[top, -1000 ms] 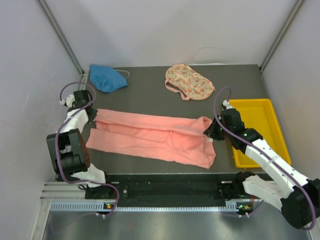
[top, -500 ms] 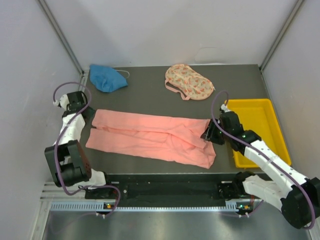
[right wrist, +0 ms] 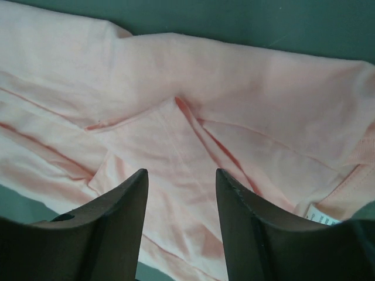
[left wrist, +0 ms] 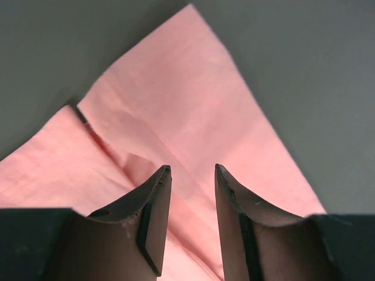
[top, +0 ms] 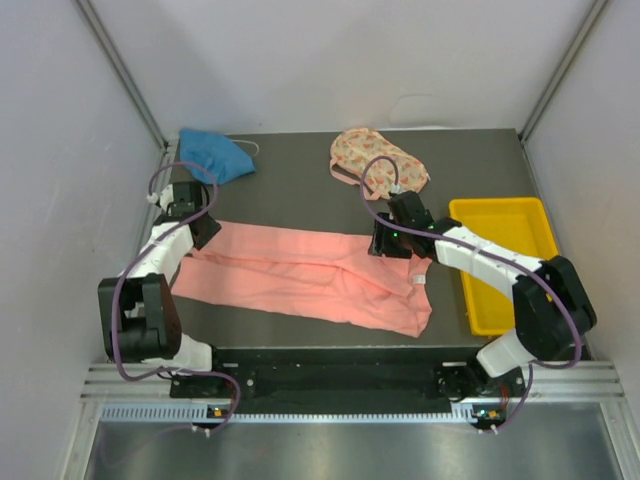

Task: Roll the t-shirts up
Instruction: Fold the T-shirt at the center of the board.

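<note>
L gripper (left wrist: 190, 170) & R gripper (right wrist: 181, 172): jaws apart, empty, above opposite ends of pink tee (top: 300, 270), a lengthwise-folded strip just left of yellow tray (top: 500, 205). Rolling not begun. Blue cloth item & floral one (top: 380, 165) lie bunched back-left of tray.

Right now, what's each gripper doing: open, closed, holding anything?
Left gripper: open, empty, over the pink shirt.
Right gripper: open, empty, over the same shirt.
</note>
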